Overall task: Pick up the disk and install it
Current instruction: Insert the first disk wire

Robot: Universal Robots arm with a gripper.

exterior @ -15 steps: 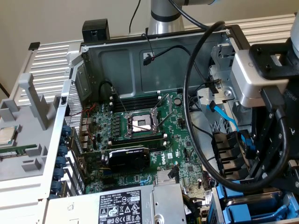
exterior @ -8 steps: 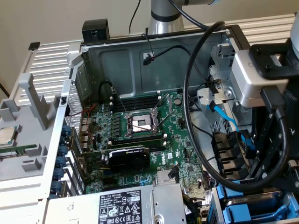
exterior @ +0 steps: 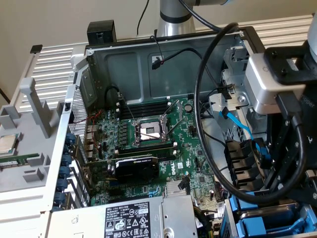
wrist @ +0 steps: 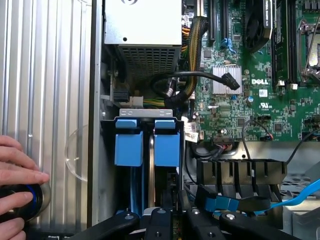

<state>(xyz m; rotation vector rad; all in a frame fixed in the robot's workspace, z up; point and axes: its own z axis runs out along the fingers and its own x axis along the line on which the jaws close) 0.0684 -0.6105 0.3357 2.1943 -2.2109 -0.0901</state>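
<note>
1. Pincer [wrist: 175, 220]: black fingers drawn close together, beside the near end of the disk [wrist: 151, 172].
2. The disk stands edge-on in the drive bay [wrist: 147, 114] at the corner of the computer case [exterior: 133, 69]. It shows as a thin silver strip with its blue frame tab at the far end. A second blue tab [wrist: 129, 142] sits just beside it in the next slot.
3. Beside the bay, outside the case wall, a person's hand [wrist: 15, 175] rests on a black round knob with a blue ring [wrist: 22, 200]. The knob sits on the ribbed metal surface [wrist: 50, 75].
4. On the other side of the bay is a black slotted bracket [wrist: 240, 172]. A blue flat cable [wrist: 300, 197] runs past it.
5. Beyond the bay is the grey power-supply box [wrist: 142, 22], with a bundle of black and yellow cables [wrist: 192, 50] at its side.
6. Next comes the green motherboard [wrist: 260, 100], carrying a small silver heatsink [wrist: 223, 80].
7. Farther in, per the exterior view, are the black graphics card [exterior: 136, 168] and the open processor socket [exterior: 148, 131].
8. Outside the case, on the exterior view's left, a square silver processor chip [exterior: 7, 144] lies on a grey tray [exterior: 29, 163], well apart from the pincer.
</note>
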